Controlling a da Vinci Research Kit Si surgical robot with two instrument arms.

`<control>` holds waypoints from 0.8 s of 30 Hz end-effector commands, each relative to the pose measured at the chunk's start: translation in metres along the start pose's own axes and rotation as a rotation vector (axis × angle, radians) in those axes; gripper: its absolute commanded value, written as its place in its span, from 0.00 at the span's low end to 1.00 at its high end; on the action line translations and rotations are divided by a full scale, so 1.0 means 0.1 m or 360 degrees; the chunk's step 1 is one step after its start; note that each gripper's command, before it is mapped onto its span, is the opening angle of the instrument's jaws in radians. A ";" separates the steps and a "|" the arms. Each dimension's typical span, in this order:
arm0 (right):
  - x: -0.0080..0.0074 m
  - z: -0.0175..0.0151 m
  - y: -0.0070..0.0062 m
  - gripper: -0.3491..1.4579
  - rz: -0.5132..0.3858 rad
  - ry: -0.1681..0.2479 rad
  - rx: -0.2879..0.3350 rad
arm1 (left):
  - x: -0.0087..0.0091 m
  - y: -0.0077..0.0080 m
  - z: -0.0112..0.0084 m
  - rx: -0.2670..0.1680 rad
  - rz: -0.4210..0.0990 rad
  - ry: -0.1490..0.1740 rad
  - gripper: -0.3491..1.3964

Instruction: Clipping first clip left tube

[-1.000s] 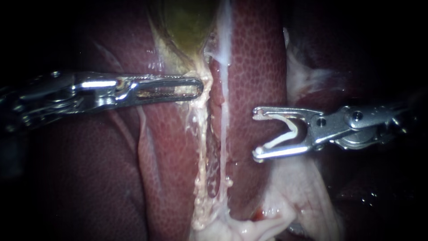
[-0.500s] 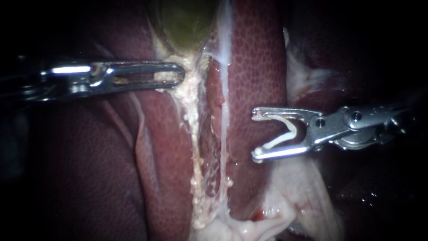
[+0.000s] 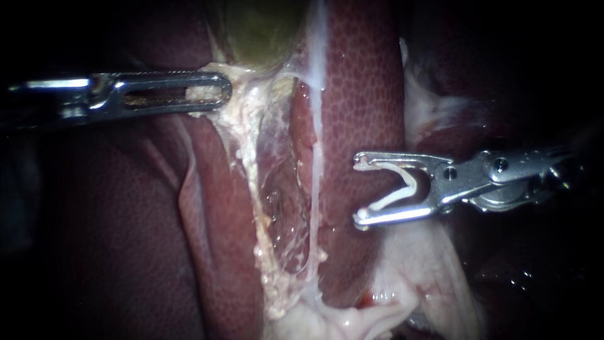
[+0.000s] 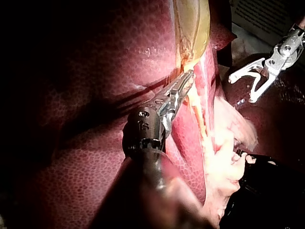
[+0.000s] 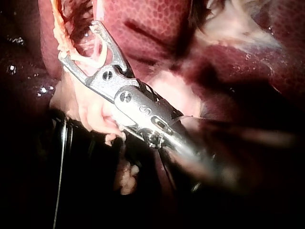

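Right instrument (image 3: 360,189), its jaws holding a wide-open white clip (image 3: 402,189), hovers right of the left tube (image 3: 251,176). Left instrument (image 3: 215,94) pinches pale tissue (image 3: 238,79) above that tube. Straddle the tube fully before closing.

Dim, dark surroundings around reddish liver and pale tissue.

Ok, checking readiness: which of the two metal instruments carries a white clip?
The right instrument: its jaws hold the white V-shaped clip; the left instrument grips pale tissue.
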 end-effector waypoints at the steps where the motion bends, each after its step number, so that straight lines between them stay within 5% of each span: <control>1: 0.000 0.000 0.000 0.52 0.0000 0.0000 0.0001 | 0.000 0.000 0.000 -0.0001 0.0000 0.0000 0.00; 8: -0.006 0.016 -0.002 0.52 -0.0009 0.0005 0.0023 | 0.000 0.000 -0.001 -0.0002 -0.0001 -0.0001 0.00; 24: -0.066 0.135 -0.002 0.52 0.0043 0.0004 0.0134 | 0.000 0.000 0.000 -0.0004 -0.0001 -0.0001 0.00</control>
